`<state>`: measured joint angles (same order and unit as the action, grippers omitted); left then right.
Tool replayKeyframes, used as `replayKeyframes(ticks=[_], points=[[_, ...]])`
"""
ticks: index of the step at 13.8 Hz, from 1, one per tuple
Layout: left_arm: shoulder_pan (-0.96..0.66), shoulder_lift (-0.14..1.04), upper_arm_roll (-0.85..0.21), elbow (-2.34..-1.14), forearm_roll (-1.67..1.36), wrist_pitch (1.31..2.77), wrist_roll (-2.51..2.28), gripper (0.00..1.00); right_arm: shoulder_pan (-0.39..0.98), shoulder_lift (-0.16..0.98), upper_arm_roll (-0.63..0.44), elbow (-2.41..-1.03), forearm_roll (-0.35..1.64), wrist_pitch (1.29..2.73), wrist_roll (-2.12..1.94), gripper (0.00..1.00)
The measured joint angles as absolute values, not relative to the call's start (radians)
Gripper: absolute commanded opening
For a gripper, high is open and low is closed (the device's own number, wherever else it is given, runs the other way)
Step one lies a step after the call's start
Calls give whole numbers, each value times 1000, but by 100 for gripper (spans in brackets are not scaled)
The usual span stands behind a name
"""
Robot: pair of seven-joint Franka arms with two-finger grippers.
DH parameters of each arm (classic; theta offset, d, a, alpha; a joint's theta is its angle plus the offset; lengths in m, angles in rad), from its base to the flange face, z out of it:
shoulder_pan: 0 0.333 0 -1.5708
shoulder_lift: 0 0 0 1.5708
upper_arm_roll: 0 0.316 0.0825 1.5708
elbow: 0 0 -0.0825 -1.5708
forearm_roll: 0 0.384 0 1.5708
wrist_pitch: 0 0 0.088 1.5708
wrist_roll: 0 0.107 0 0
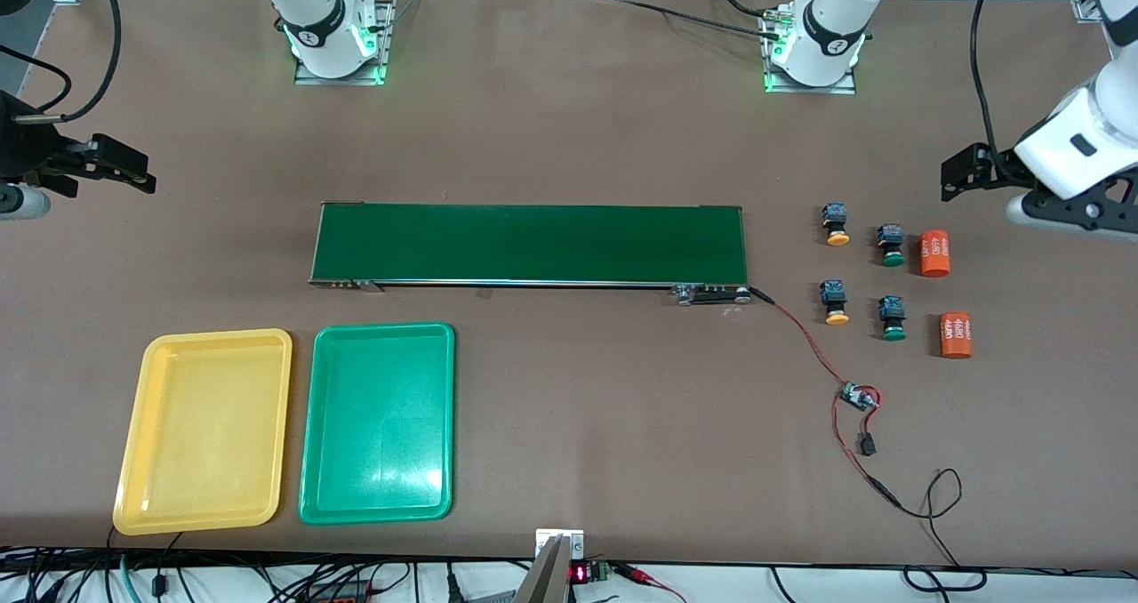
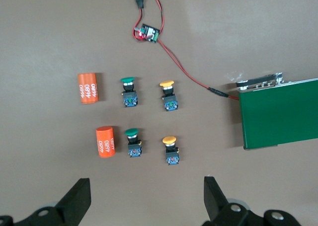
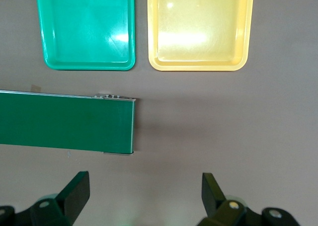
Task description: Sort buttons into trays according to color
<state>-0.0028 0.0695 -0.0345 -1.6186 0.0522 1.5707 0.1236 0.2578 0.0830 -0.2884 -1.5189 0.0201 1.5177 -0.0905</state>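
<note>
Four buttons stand in a square on the table at the left arm's end of the conveyor: two yellow-capped (image 1: 836, 226) (image 1: 835, 303) and two green-capped (image 1: 891, 245) (image 1: 893, 318). The left wrist view shows the same green (image 2: 128, 91) (image 2: 133, 142) and yellow (image 2: 168, 95) (image 2: 170, 149) buttons. The yellow tray (image 1: 206, 430) and green tray (image 1: 378, 421), both empty, lie side by side nearer the camera than the conveyor, also in the right wrist view (image 3: 201, 32) (image 3: 89, 27). My left gripper (image 1: 956, 176) (image 2: 146, 198) is open and empty over bare table beside the buttons. My right gripper (image 1: 133, 169) (image 3: 145, 196) is open and empty over bare table at the right arm's end.
A long dark-green conveyor belt (image 1: 529, 243) lies across the table's middle. Two orange cylinders printed "4680" (image 1: 934, 253) (image 1: 956, 334) lie beside the green buttons. A red-and-black cable with a small circuit board (image 1: 858, 397) runs from the conveyor toward the front edge.
</note>
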Motion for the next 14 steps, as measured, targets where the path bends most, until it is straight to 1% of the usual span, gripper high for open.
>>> replayKeyframes(ticks=[4, 5, 6, 8, 10, 14], points=[[17, 173, -24, -1566, 86, 1533, 124, 100, 258, 84, -288, -1519, 20, 1518, -90, 100], [38, 201, -23, -1567, 87, 1548, 126, 100, 258, 84, -288, -1519, 20, 1518, -90, 100], [63, 234, -21, -1572, 87, 1594, 136, 100, 258, 84, -288, -1519, 20, 1518, -90, 100], [112, 304, -17, -1597, 87, 1735, 192, 100, 258, 84, -288, -1519, 20, 1519, -90, 100], [152, 355, -16, -1647, 87, 1878, 232, 100, 258, 85, -288, -1519, 20, 1519, -90, 100], [195, 397, -15, -1837, 128, 2256, 253, 100, 258, 86, -288, -1520, 20, 1520, -90, 100]])
